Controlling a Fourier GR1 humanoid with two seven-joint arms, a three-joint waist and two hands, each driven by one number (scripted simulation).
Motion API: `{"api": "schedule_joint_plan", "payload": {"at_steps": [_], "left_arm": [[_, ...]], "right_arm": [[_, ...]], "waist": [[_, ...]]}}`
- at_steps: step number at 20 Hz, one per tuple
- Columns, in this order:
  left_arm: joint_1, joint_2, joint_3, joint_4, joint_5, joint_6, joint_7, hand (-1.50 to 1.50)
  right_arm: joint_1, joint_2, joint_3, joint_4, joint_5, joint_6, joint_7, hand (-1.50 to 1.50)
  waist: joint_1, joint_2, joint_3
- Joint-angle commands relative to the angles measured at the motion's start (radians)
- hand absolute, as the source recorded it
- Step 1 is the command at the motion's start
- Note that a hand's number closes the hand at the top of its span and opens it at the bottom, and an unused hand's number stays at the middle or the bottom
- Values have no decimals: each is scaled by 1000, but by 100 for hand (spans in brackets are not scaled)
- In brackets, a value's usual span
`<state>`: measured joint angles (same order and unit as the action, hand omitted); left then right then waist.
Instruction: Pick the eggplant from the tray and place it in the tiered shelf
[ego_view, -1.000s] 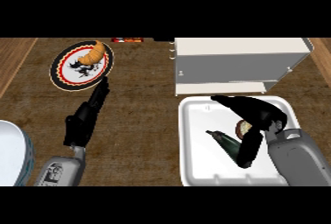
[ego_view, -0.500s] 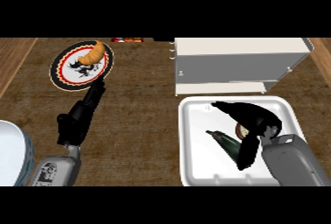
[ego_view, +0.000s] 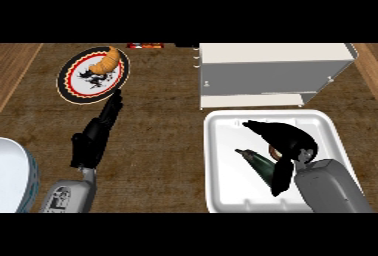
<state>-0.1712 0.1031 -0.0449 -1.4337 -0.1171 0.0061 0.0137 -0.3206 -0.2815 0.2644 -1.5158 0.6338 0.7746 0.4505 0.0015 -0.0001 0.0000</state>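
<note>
The eggplant lies in the tray, its long axis diagonal, just left of and under the right hand. That hand seems curled over it, not clearly gripping. The left hand, fingers straight, is well apart.

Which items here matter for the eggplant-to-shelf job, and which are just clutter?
Job:
- eggplant, lying in the tray
- tray, white, at the right
- tiered shelf, white, behind the tray
- right hand, over the tray by the eggplant

Lying about:
- plate with a croissant, far left
- white dish at the left edge
- left hand, straight, on the counter
</note>
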Motion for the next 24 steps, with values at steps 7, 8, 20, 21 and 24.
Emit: {"api": "schedule_joint_plan", "payload": {"at_steps": [7,8,20,21,24], "left_arm": [[5,-12,3,-25,-27,-12,7,0],[60,-23,-4,-35,-32,4,-23,0],[-43,-32,32,35,-26,-28,5,0],[-17,-35,22,-29,-45,-4,33,0],[-16,-3,47,-43,-19,-42,42,0]], "right_arm": [[35,36,11,123,136,-91,-133,-150],[76,13,17,91,140,-80,-127,-150],[-1,14,-27,212,207,-31,-249,150],[10,54,14,261,244,-91,-255,150],[61,19,71,231,287,-125,-329,150]], "waist": [[0,0,0],[0,0,0],[0,1,0],[2,1,0],[1,0,0]]}}
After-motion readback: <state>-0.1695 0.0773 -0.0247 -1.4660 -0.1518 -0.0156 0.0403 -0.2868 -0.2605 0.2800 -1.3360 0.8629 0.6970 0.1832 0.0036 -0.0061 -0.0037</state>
